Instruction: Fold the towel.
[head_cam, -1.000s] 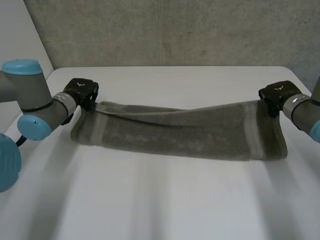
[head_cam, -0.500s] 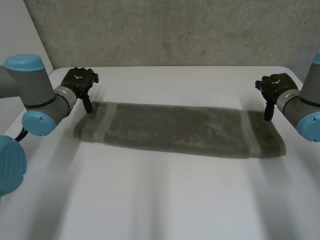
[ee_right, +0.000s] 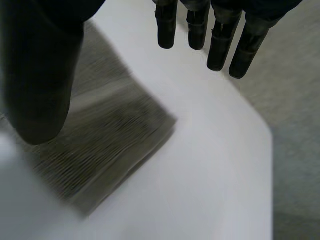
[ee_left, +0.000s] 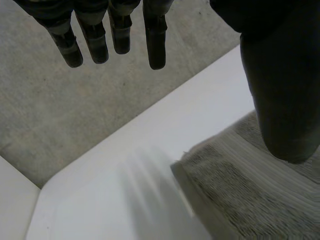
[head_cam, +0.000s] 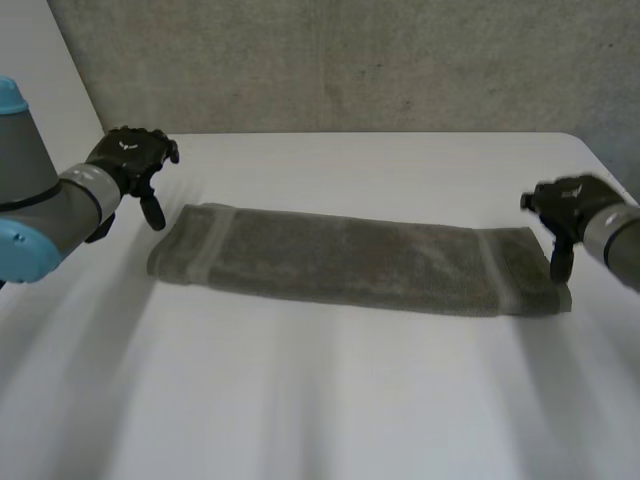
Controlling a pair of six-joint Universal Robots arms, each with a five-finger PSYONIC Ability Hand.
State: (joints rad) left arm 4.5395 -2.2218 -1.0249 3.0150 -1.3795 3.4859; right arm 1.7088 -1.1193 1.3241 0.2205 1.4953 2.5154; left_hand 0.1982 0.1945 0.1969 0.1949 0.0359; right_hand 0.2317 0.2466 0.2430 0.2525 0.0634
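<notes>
Our left hand [head_cam: 133, 160] hangs open above the desk [head_cam: 330, 400] near its far left corner. The fingers [ee_left: 115, 35] are straight and held apart from the thumb [ee_left: 280, 90], and we have nothing in our grasp. In the left wrist view the thumb is over the towel's left end and the fingertips reach past it against the grey beyond the desk's edge.

Our right hand [head_cam: 570, 205] is open too, by the desk's right edge, with its fingers straight, its thumb wide of them, and nothing held. In the right wrist view its thumb is over the towel's right end.

We see the towel [head_cam: 350, 258] lying flat as a long, narrow grey band folded lengthwise. It runs across the desk from near the left edge to near the right edge. A paler stripe [head_cam: 497, 270] crosses it close to each short end.
</notes>
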